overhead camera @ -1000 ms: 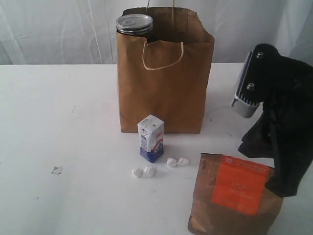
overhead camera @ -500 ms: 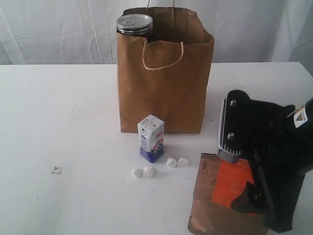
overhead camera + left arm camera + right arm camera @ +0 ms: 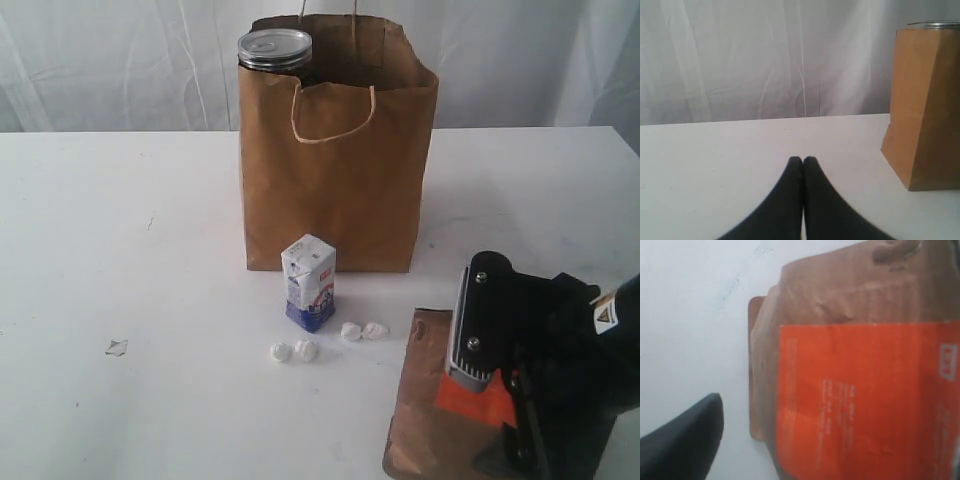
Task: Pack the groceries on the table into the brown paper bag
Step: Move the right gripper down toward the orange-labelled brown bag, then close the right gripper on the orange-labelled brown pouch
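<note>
The brown paper bag [image 3: 335, 150] stands upright at the back middle of the table [image 3: 120, 230]; a dark silver-topped can [image 3: 274, 48] pokes out of its back left corner. In front stand a small white-blue carton [image 3: 309, 282] and several small white lumps [image 3: 293, 351]. The orange-labelled brown pouch [image 3: 425, 420] stands at the front right. My right gripper [image 3: 515, 445] is down over it and open; one finger [image 3: 690, 437] shows apart from the pouch [image 3: 865, 390], the other is out of frame. My left gripper [image 3: 803, 160] is shut and empty, away from the bag [image 3: 925, 110].
A small chipped mark [image 3: 117, 347] lies on the tabletop at the front left. A white curtain [image 3: 120, 60] hangs behind the table. The right arm's black body hides most of the pouch's label in the exterior view.
The right arm has come down and forward from beside the bag onto the pouch, now covering most of its orange label. The groceries and the bag have not moved.
</note>
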